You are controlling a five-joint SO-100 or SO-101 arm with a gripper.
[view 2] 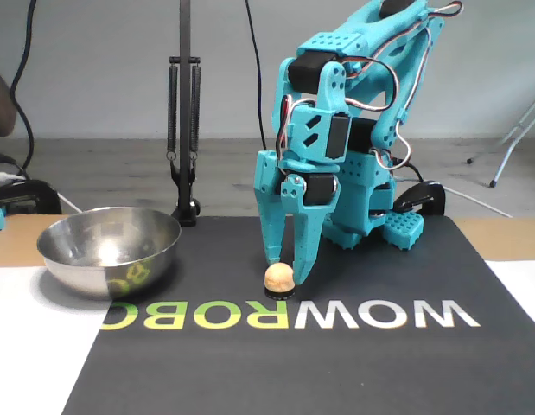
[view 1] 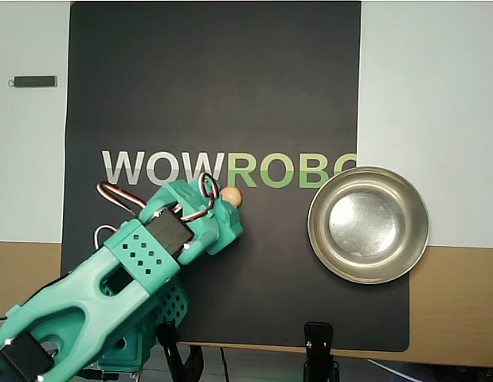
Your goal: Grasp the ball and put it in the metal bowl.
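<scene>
The peach-tan ball (view 2: 279, 277) rests on the black mat by the green "R" of the lettering; in the overhead view (view 1: 232, 196) it peeks out past the gripper's top right edge. My teal gripper (view 2: 287, 266) points straight down with its tips at mat level. The jaws stand apart, one behind the ball and the other at its right side in the fixed view. In the overhead view the gripper (view 1: 224, 205) hides its own fingertips. The metal bowl (view 1: 317, 229) sits empty on the mat's right edge, left in the fixed view (view 2: 111, 259), about a bowl's width from the ball.
The black mat (view 1: 214, 95) with WOWROBO lettering covers the table's middle. A black clamp (view 1: 319, 342) grips the near edge and its stand (view 2: 185, 130) rises behind the bowl. A small dark bar (view 1: 35, 81) lies far left. My arm's base (view 2: 379, 207) stands behind the gripper.
</scene>
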